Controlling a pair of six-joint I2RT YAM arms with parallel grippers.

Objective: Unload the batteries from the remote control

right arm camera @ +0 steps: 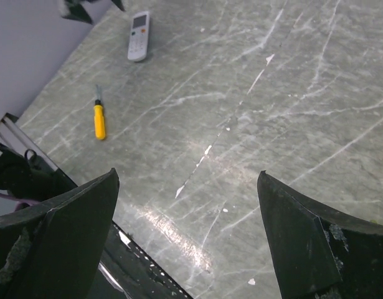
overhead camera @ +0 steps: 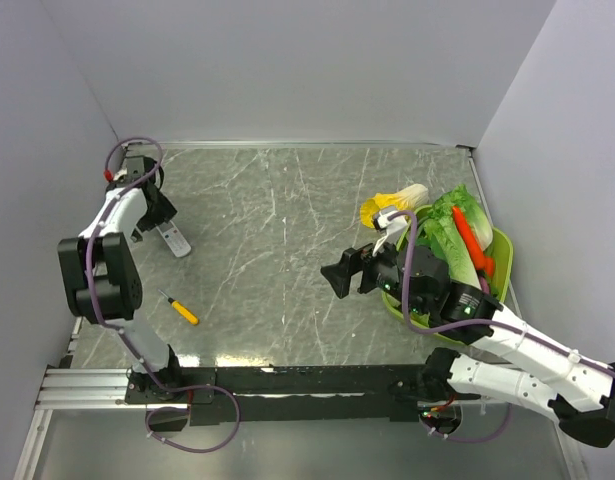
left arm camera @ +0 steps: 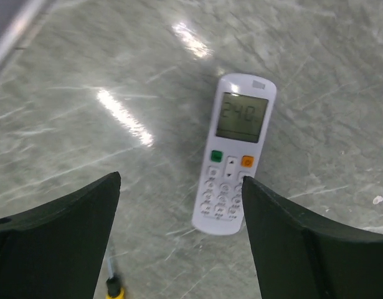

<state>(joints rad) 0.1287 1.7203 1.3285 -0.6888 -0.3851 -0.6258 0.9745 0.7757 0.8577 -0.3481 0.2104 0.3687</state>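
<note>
Left claw (left arm camera: 180,180) is spread wide, nothing gripped. It is set low over the far-left part of the table (left arm camera: 85,93). The remote (left arm camera: 235,152) is seen just below and between its fingers, lying flat on the table, face up, digits shown on the display, button end toward the claw. One finger (left arm camera: 291,237) overlaps the remote's lower edge in the wrist view. Contact is probably not made, but that cannot be told from this angle. The battery side is turned down, out of sight. A yellow-handled screwdriver (left arm camera: 114,288) is laid near the remote but apart from it, closer to the arm bases. Right claw (right arm camera: 188,177) is opened fully, empty, poised over the table right of centre. Behind it, by the right wall, a green bowl (overhead camera: 502,250) is filled with vegetables (overhead camera: 457,215).
</note>
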